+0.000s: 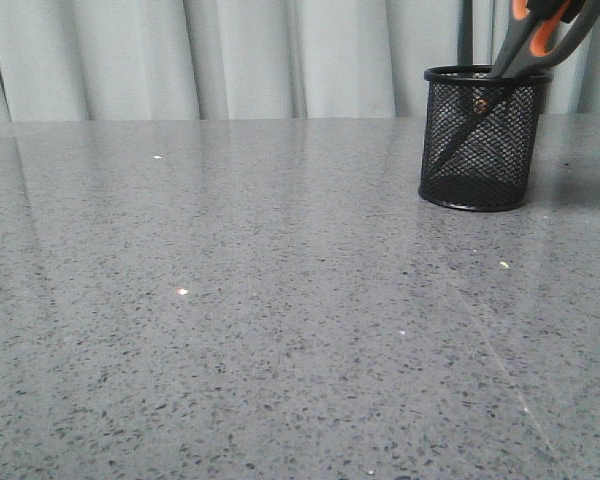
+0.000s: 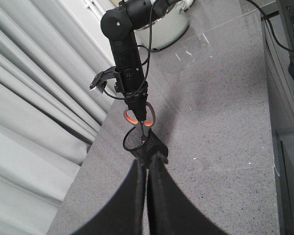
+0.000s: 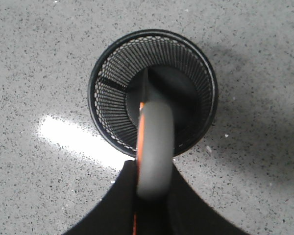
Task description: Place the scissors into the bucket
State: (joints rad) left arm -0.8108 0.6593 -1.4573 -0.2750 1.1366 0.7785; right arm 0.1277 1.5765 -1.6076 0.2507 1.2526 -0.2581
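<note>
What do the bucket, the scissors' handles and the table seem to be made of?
The bucket: probably black-coated metal wire mesh, see-through wall, solid rim. The scissors: handles look like matte grey plastic with orange lining; the blade inside looks dark, likely metal, but this is unclear. The table: grey speckled stone or a stone-look composite, polished, since it reflects light.

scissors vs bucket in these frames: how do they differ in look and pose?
The bucket stands upright on the table; the scissors lean tilted inside it, blades down.
The bucket is all-black mesh; the scissors have grey handles lined orange.
The scissors rise above the bucket's rim.
The right pincer grips the scissors, not the bucket.
</note>
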